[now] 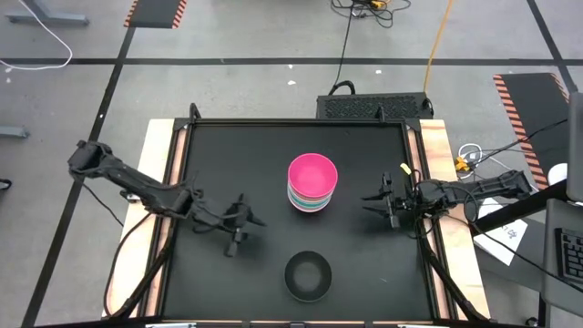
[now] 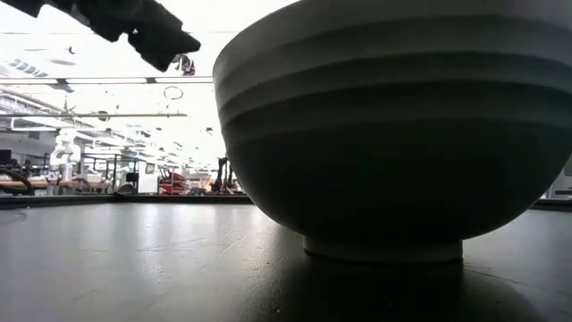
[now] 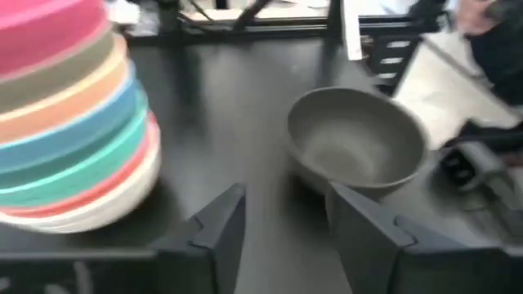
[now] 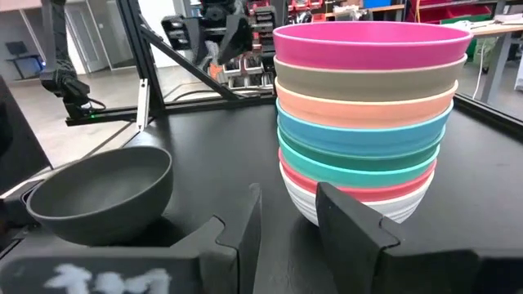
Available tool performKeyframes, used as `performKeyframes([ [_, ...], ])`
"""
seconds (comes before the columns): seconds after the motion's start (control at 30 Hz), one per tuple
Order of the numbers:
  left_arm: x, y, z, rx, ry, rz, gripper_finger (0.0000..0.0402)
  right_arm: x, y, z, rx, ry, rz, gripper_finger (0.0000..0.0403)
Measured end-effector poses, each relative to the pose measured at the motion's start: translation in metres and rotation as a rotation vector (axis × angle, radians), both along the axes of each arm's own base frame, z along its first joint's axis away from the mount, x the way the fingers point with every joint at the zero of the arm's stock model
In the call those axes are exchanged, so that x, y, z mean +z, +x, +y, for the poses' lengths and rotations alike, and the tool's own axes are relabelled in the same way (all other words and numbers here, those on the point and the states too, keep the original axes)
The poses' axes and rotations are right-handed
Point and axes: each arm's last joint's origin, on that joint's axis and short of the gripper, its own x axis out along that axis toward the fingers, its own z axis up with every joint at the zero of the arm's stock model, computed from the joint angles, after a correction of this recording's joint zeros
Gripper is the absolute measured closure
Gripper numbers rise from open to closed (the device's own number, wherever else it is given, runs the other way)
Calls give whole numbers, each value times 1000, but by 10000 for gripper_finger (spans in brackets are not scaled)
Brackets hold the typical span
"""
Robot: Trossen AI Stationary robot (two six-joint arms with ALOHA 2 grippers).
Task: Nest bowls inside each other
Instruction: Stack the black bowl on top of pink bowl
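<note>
Stack of bowls (image 1: 312,182): stands upright on the black table (image 1: 228,155), near its middle. This stack is the reference landmark for all positions below.
Stack order, top down, per right wrist view: magenta bowl (image 4: 372,42), tan bowl (image 4: 368,80), orange bowl (image 4: 364,106), blue bowl (image 4: 364,133), green bowl, turquoise bowl (image 4: 359,167), red-pink bowl (image 4: 392,192), white bowl (image 4: 392,208) at the base.
Stack appearance: round plastic bowls of like size, each seated in the one below so that only a rim band of each lower bowl shows. From above, only the magenta interior is visible, and it holds nothing.
Black bowl (image 1: 307,276): stands alone and upright on the table, apart from the stack, toward the table's front edge. Its interior shows nothing inside. In the low view it fills most of the frame, resting on a short foot ring.
Left gripper (image 1: 244,221): on the stack's left side, apart from it and clear of the black bowl. Jaws stand apart, holding nothing; the left wrist view shows bare table between the two fingers (image 3: 216,233).
Right gripper (image 1: 381,199): on the stack's right side, apart from it. Jaws stand apart, holding nothing; the right wrist view shows a gap between its fingers (image 4: 347,224), with the stack just beyond.
</note>
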Motion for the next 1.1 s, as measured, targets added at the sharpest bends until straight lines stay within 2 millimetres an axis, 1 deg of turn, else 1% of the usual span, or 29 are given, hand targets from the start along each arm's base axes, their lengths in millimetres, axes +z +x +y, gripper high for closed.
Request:
performKeyframes([
  [0.1, 7, 11, -8, -65, -94, 57, 197, 0, 0, 0, 0, -1, 0, 291],
  [0.2, 17, 21, -15, -133, -155, 86, 155, 0, 0, 0, 1, -6, 0, 291],
  [0.33, 23, 34, -19, -123, -183, 98, 96, 0, 0, 0, 3, -23, -1, 291],
  [0.47, 26, 45, -13, -50, -250, 161, 55, 0, 0, 0, 3, -22, 0, 291],
  [0.6, 17, 59, -10, 18, -334, 261, 42, -1, 0, 0, 2, -14, 5, 291],
  [0.83, 5, 90, -18, 57, -422, 378, 41, -2, 1, 0, 3, -23, 19, 291],
  [0.97, 1, 107, -24, 88, -400, 475, 41, -3, 1, 0, 3, -27, 28, 291],
  [1.1, -1, 121, -28, 114, -337, 573, 41, -3, 2, 0, 4, -28, 33, 291],
])
